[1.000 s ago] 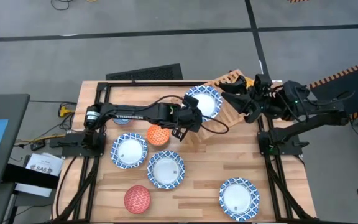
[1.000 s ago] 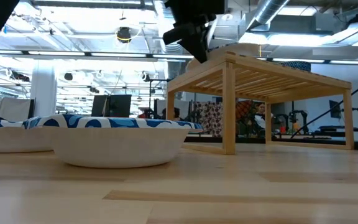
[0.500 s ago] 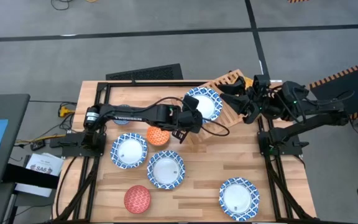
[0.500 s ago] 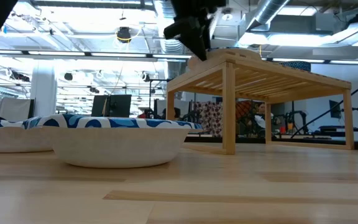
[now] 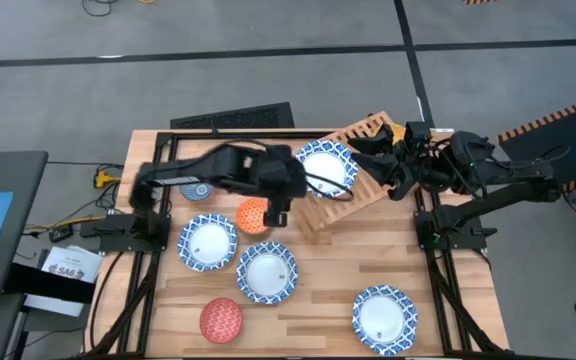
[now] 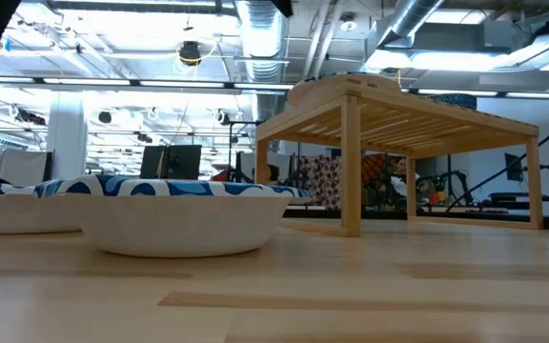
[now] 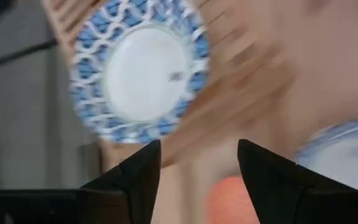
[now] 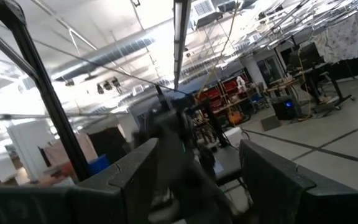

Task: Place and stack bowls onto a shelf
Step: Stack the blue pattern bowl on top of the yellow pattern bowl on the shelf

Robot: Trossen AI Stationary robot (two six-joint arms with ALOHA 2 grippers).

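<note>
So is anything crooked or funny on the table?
Yes, the wooden shelf sits slanted, not lined up with the table edges. One blue-and-white bowl rests on its left end. Nothing looks broken or spilled.

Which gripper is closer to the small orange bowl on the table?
Left. The left gripper hovers right beside the orange bowl, open and empty. The right gripper waits beyond the shelf, at its far end.

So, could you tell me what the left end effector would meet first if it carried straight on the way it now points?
Probably the left end of the shelf, beside the blue-and-white bowl: the left end effector, open, points at it with nothing visible between, though depth is unclear.
</note>
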